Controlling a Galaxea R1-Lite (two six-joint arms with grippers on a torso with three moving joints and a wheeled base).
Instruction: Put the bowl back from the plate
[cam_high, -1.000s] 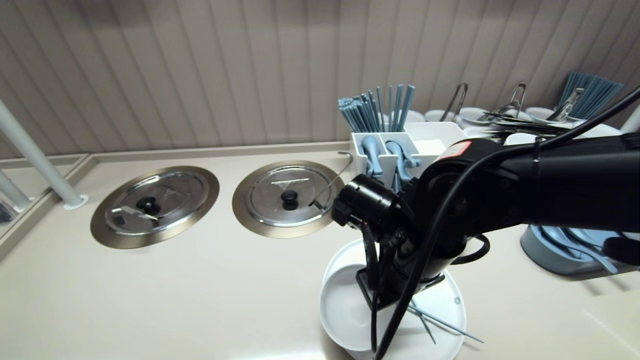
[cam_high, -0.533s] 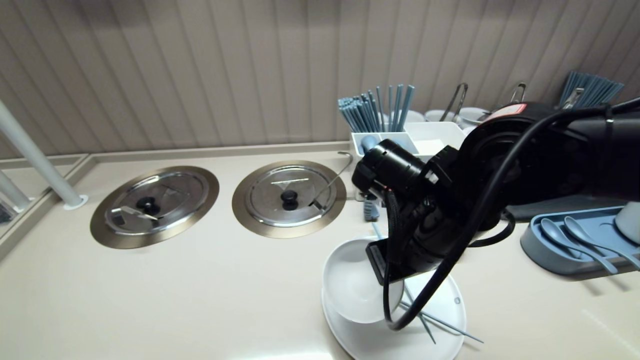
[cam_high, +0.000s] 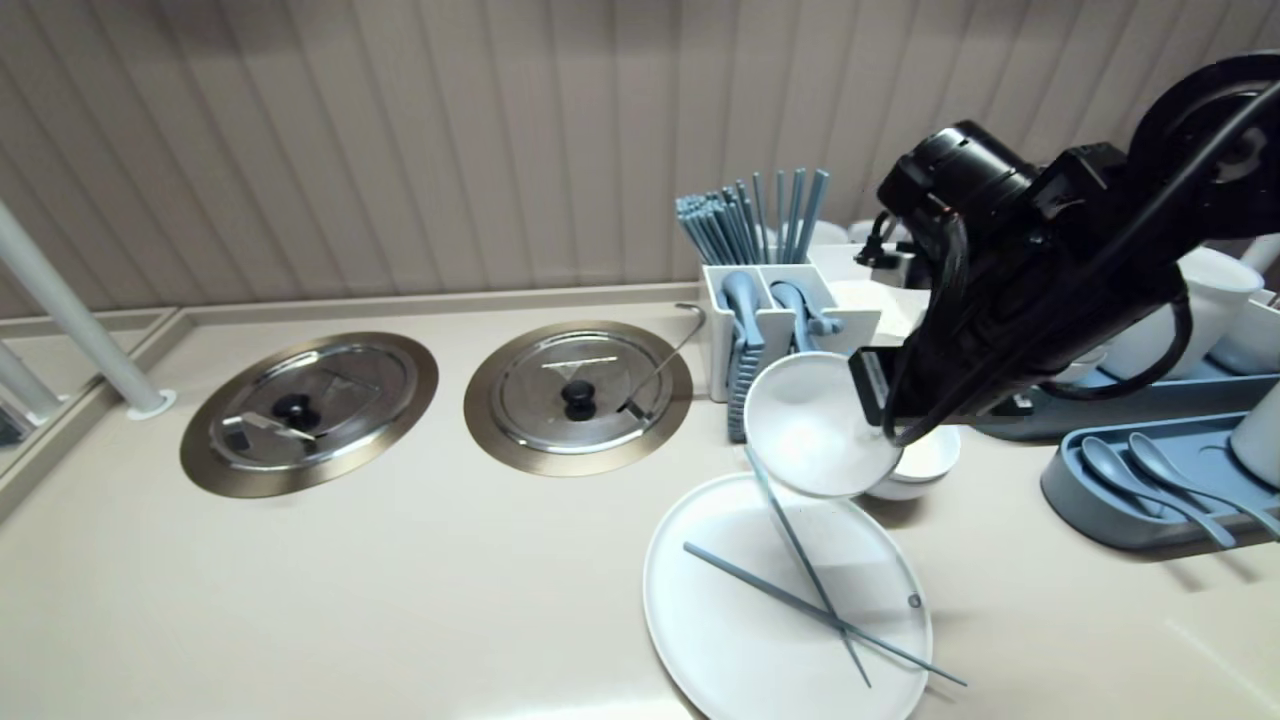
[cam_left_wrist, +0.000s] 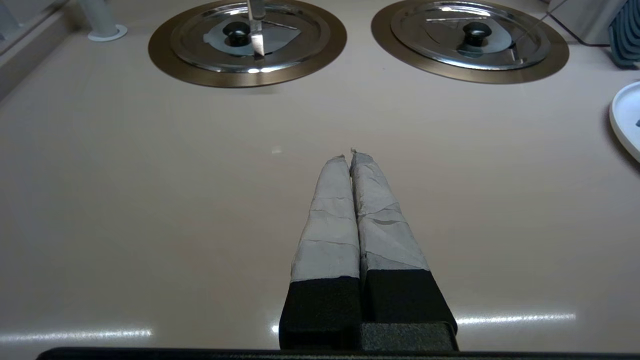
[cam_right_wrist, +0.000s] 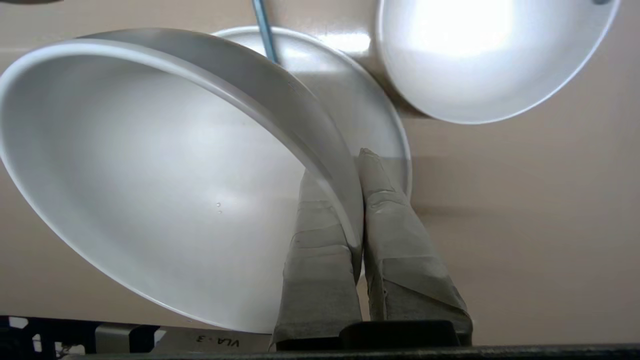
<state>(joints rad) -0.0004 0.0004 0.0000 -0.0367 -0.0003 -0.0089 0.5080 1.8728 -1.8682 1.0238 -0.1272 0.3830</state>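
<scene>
Right gripper (cam_right_wrist: 358, 165) clamps the rim of a white bowl (cam_high: 815, 425), tilted over the plate (cam_high: 740, 640); mid-carry, I'd say. Next: a level set-down clear of the small bowl (cam_high: 930, 462). Left gripper (cam_left_wrist: 349, 156) idles closed.

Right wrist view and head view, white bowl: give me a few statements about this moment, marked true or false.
1. The right gripper is shut on the rim of the white bowl. True.
2. The white bowl rests flat on the plate. False: it is held tilted in the air, lifted off the plate.
3. Two blue chopsticks lie crossed on the plate. True.
4. The left gripper holds a spoon. False: its fingers are shut on nothing, over the bare counter.
5. A second white bowl sits on the counter beside the plate. True.
</scene>
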